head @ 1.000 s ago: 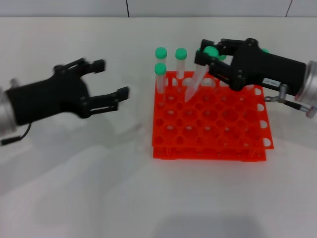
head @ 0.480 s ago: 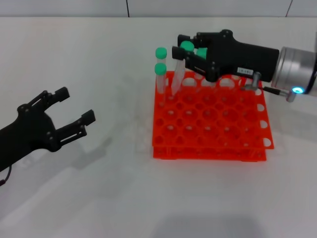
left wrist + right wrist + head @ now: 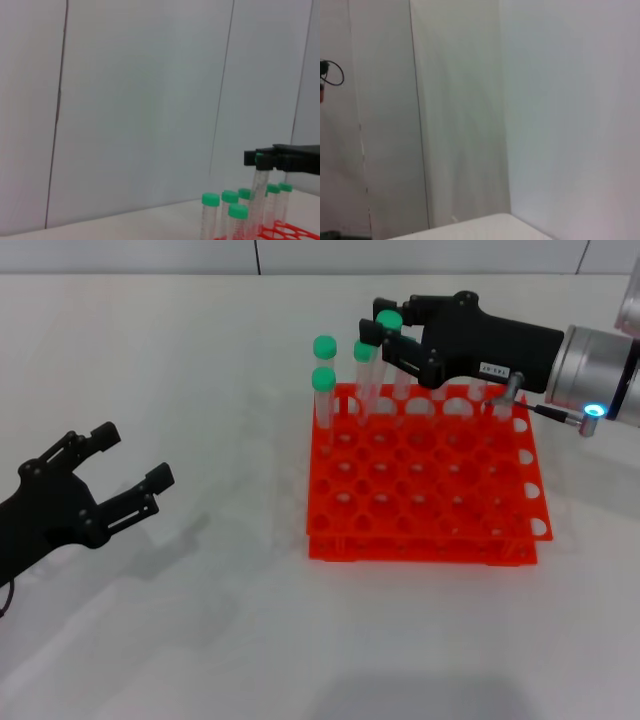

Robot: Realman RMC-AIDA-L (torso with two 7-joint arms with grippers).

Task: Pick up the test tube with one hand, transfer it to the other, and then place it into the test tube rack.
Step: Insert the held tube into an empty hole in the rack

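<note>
Placement is under way: the test tube (image 3: 368, 380), gripped by the right hand (image 3: 385, 335), is lowered into the test tube rack (image 3: 425, 480); release follows. The left hand (image 3: 125, 470) is spread wide, idle.

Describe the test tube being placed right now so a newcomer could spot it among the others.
Find the orange-red test tube rack right of centre on the white table, then look along its far edge. Several green-capped tubes stand there; the test tube is the one whose cap sits between the fingers of the right end effector reaching in from the right, while the three tubes to its left stand free.
</note>
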